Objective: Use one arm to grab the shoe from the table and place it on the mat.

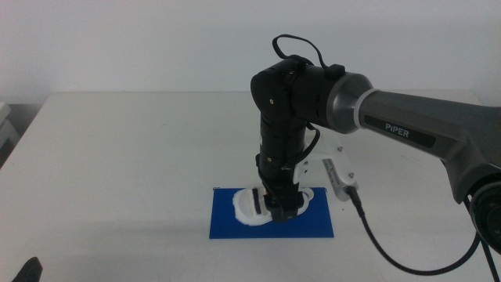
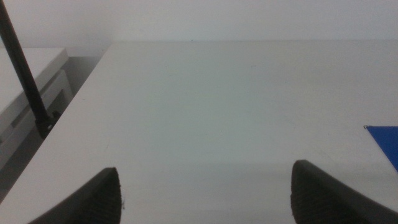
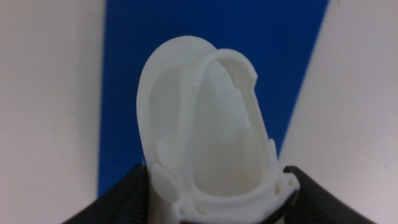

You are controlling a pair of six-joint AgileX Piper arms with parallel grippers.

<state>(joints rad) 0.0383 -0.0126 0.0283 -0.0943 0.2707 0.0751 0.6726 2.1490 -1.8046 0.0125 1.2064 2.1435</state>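
The white shoe (image 1: 246, 208) is low over the middle of the blue mat (image 1: 227, 225), resting on it or just above it. The right arm reaches down from the right, and my right gripper (image 1: 280, 208) is shut on the shoe. In the right wrist view the shoe (image 3: 211, 124) fills the space between the two dark jaws of my right gripper (image 3: 216, 182), which press its sides, with the mat (image 3: 155, 50) under it. The straps are hidden. My left gripper (image 2: 205, 186) is open and empty, above the table's front left.
The off-white table (image 1: 133, 157) surrounds the mat. A corner of the mat (image 2: 385, 140) shows in the left wrist view. A thin black rod (image 2: 25, 74) and grey-white shapes stand off the table's left edge. A black cable (image 1: 383, 243) trails from the right arm.
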